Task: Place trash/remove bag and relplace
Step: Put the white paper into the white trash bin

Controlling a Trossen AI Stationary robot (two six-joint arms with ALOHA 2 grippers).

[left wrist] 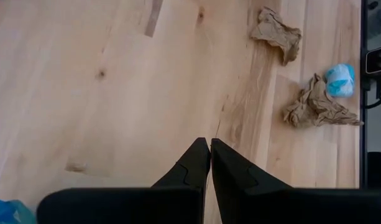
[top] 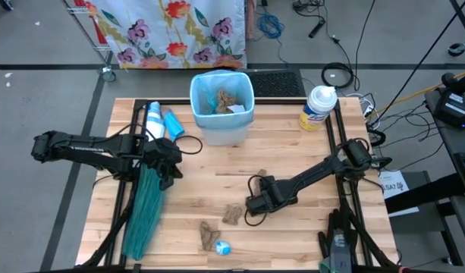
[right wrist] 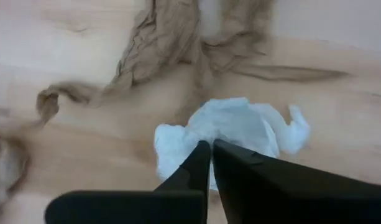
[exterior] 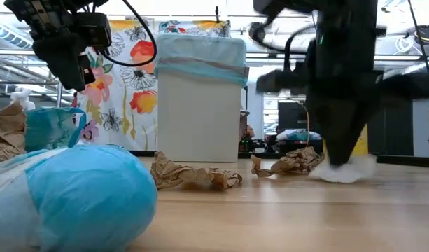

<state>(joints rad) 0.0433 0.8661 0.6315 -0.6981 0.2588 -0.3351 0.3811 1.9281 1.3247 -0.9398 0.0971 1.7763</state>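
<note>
Right gripper (right wrist: 210, 144) stood low at table centre, fingers pinched together on a white paper wad (right wrist: 240, 134) lying on the wooden table (top: 217, 171). Brown paper scraps (top: 233, 214) lay just beside it, toward seven o'clock; a blue wrapper (top: 222, 246) lay farther out. The lined bin (top: 221, 106) stood at twelve o'clock. Left gripper (left wrist: 209, 144) hovered at nine o'clock, fingers together, empty, beside the teal-green bag (top: 145, 212).
</note>
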